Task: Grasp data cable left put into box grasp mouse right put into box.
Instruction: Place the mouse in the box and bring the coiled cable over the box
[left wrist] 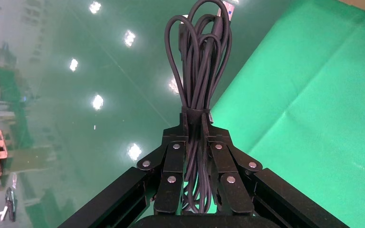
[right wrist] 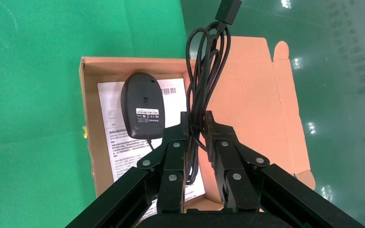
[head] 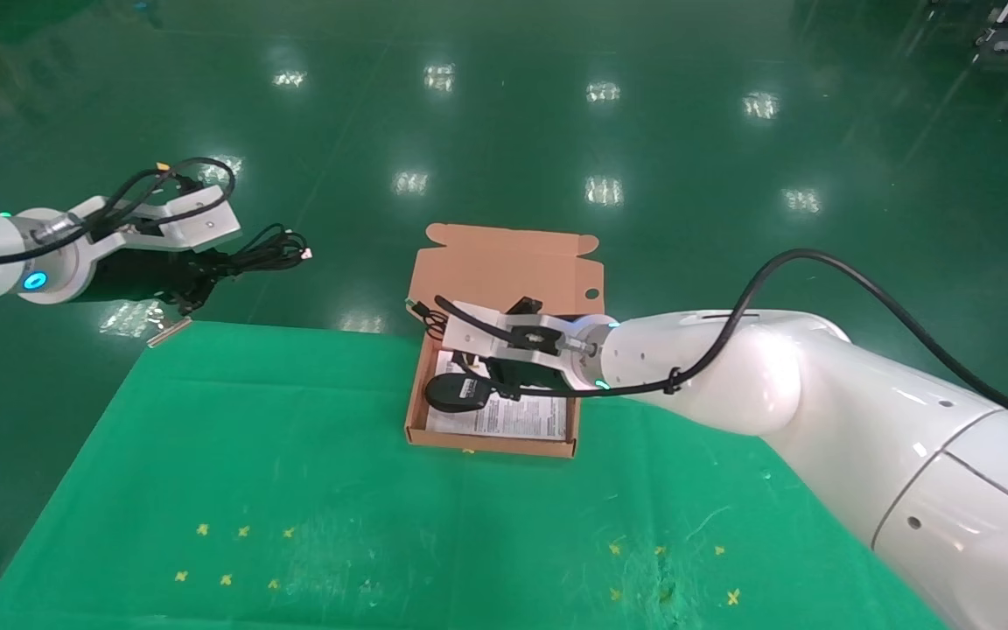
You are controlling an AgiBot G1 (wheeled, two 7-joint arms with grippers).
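While the left gripper (head: 206, 284) hangs beyond the far left corner of the green surface (head: 294, 490), over the floor (head: 556, 114), its fingers (left wrist: 175, 164) are closed on the data cable (head: 263, 252). In the left wrist view the bundle (left wrist: 200, 61) is pinched just below its tie, and its loops extend out past the fingertips.

The right gripper (head: 456, 350) is positioned over the box (head: 491, 445), which lies near the middle of the surface at its far edge with the lid (head: 504, 267) folded open away from the robot. The fingers (right wrist: 217, 147) are narrowed onto a bunch of thin black cord (right wrist: 204, 85); this cord belongs to the mouse (head: 458, 392), and its plug (right wrist: 229, 9) sticks out beyond the loops.

The mouse (right wrist: 143, 105) lies inside the box on the white printed sheet (right wrist: 116, 142), underside up with its label visible, in the corner nearest the robot's left
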